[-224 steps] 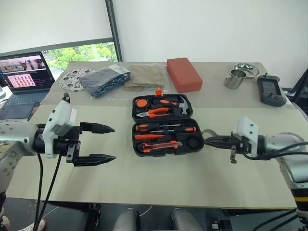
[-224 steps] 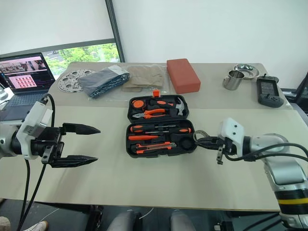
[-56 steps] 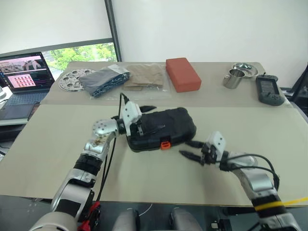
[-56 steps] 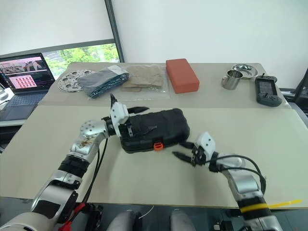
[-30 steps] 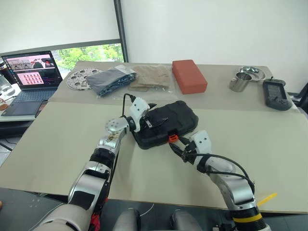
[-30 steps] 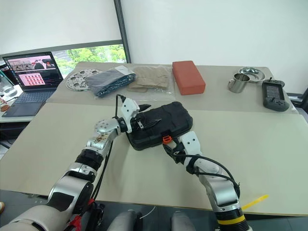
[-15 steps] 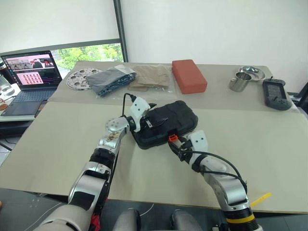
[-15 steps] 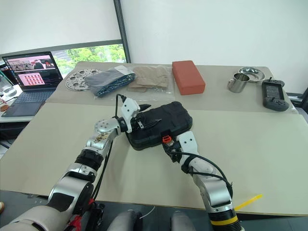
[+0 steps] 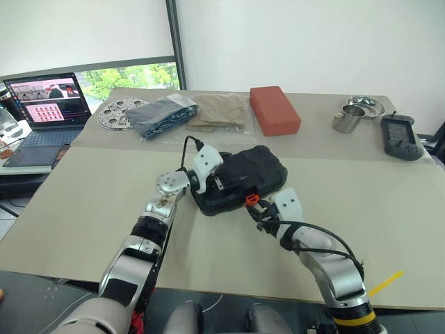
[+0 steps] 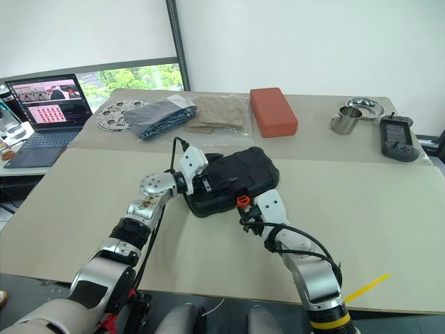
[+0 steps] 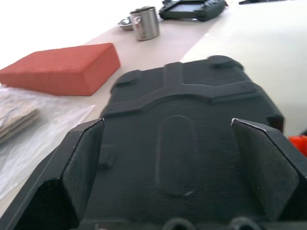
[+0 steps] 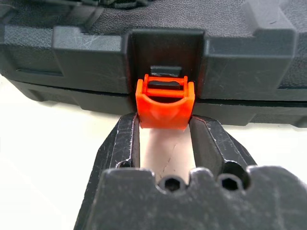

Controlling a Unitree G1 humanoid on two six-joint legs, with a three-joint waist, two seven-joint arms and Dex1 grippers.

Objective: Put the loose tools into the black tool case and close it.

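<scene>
We are at the last step: latching. The one black tool case (image 9: 240,179) lies shut in the middle of the frame on the counter (image 9: 389,209). Our right gripper (image 12: 165,139) pinches its one orange latch (image 12: 165,106) between its fingers. Our left gripper (image 11: 177,158) rests over the lid, fingers spread wide. Next, we think, the latch must be pushed up until it snaps. Upper right, we count one steel cup (image 9: 345,119).

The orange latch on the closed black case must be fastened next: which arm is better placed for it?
The right. The right gripper already pinches the orange latch at the front of the black tool case. The left gripper is open over the lid, away from it.
</scene>
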